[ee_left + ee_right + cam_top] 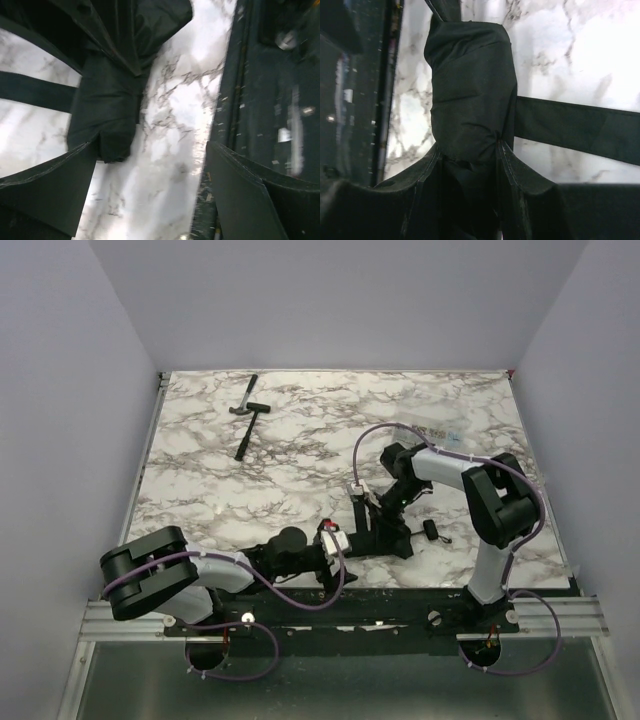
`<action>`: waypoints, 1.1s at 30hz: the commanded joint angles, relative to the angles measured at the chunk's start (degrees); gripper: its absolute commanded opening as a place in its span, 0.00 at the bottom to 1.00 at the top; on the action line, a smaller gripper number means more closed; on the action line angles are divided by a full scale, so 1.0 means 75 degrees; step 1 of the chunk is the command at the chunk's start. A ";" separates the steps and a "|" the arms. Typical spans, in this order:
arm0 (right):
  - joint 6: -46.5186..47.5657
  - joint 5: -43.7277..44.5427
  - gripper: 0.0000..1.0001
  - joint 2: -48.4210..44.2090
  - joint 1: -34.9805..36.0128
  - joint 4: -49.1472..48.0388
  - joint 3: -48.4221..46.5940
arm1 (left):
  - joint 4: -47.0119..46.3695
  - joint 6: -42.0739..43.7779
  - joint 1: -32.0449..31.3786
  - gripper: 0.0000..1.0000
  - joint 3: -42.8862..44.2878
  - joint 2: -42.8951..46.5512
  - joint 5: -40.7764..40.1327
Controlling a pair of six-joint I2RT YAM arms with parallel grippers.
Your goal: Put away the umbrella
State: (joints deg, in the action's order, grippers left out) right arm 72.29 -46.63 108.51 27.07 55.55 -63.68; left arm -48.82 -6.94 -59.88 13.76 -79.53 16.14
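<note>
We see the umbrella [470, 85] folded up, lower middle of the top view, near the front edge of the table [300, 440]. The right gripper [467, 150] is clamped on it, and the left gripper [152, 147] has its 2 fingers spread wide beside it.

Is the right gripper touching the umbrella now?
Touching. In the right wrist view, the right gripper has both fingers pressed on the rolled umbrella, no gap visible.

Bright even light, soft shadows, glare on marble table [210, 35], blurred wrist views
</note>
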 commanded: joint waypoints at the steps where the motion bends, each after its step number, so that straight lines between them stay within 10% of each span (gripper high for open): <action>1: -0.0594 0.1911 0.00 0.1096 0.0152 0.0216 0.0686 | 0.1341 0.2956 -0.0651 0.93 0.0662 0.0083 -0.2558; 21: -0.1362 0.2058 0.01 0.0701 0.0152 -0.0688 0.0917 | 0.2460 0.4118 -0.1295 0.86 0.2357 -0.1712 -0.1109; 25: -0.1383 0.1996 0.04 0.0564 0.0152 -0.0733 0.0929 | 0.3072 0.4051 -0.1269 0.66 0.2883 -0.2369 -0.1137; 28: -0.1459 0.1887 0.16 0.0369 0.0134 -0.0729 0.0889 | 0.3321 0.3618 -0.1139 0.25 0.2992 -0.2665 -0.0933; 33: -0.1444 0.1274 0.51 -0.0602 -0.0485 -0.0545 0.0317 | 0.3625 0.2489 -0.0766 0.08 0.2755 -0.2778 -0.0348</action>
State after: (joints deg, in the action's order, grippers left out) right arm 61.14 -47.18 106.06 26.74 57.67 -60.31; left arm -29.39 19.20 -68.12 36.16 -96.53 8.84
